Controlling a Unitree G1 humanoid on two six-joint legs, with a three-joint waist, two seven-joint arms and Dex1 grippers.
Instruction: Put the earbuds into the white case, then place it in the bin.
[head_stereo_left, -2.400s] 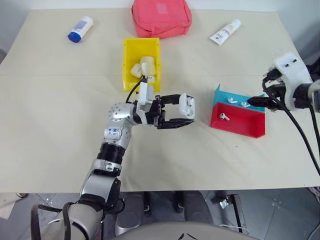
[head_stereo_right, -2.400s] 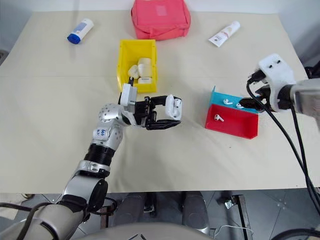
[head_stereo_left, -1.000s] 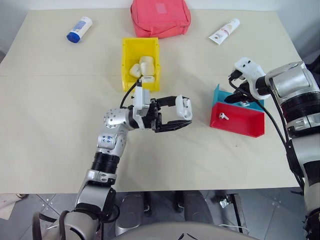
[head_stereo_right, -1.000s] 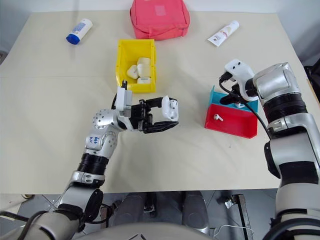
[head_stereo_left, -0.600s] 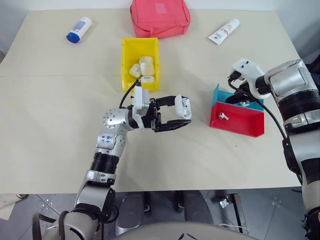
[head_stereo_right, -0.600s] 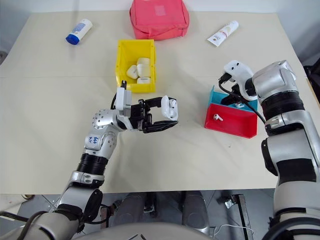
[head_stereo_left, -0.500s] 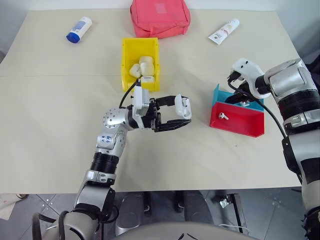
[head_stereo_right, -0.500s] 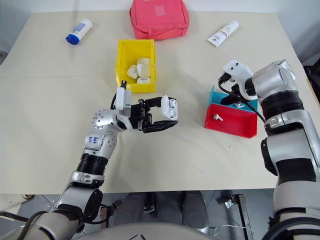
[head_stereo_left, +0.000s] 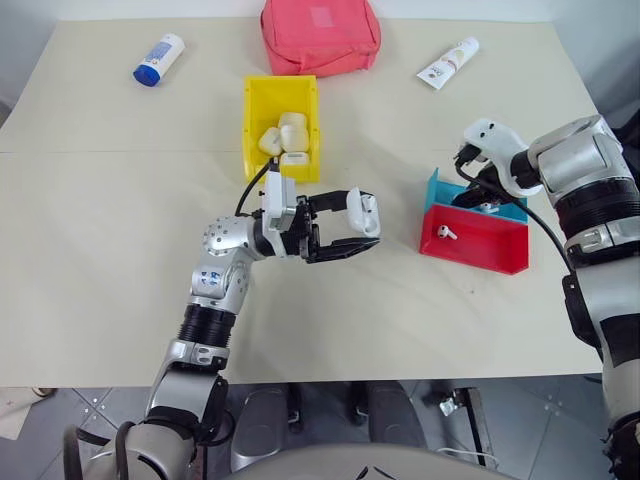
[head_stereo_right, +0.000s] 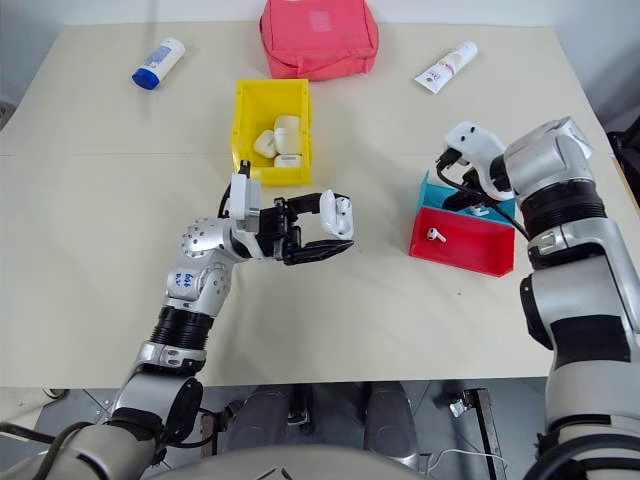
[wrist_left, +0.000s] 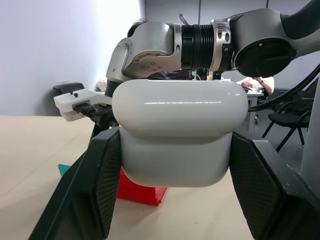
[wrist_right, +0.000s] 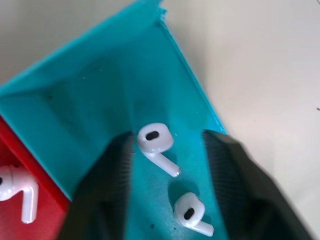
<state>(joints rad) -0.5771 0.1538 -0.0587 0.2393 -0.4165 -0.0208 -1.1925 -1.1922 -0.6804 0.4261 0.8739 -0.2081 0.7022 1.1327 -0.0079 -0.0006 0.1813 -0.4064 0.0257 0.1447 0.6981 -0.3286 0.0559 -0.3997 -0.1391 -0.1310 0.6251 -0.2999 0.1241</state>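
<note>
My left gripper (head_stereo_left: 364, 222) is shut on the white case (head_stereo_left: 362, 211), holding it above the table's middle with its lid apparently hinged up. In the left wrist view the case (wrist_left: 175, 135) sits between both black fingers (wrist_left: 95, 190). My right gripper (head_stereo_left: 478, 196) dips into the teal tray (head_stereo_left: 437, 185), open. Its fingers (wrist_right: 107, 190) flank two earbuds (wrist_right: 156, 142) lying on the teal floor. A third earbud (head_stereo_left: 447, 231) lies in the red tray (head_stereo_left: 485, 250). The yellow bin (head_stereo_left: 255, 110) stands behind the left gripper and holds several white cases (head_stereo_left: 285, 140).
A pink-red pouch (head_stereo_left: 322, 35) lies at the table's far edge, behind the bin. A white bottle with a blue cap (head_stereo_left: 160, 58) is at the far left, and a white tube (head_stereo_left: 450, 63) at the far right. The red and teal trays are joined.
My right arm came in from the right and lowered its gripper into the teal tray, where it now holds almost still. The left gripper has kept the case in place.
</note>
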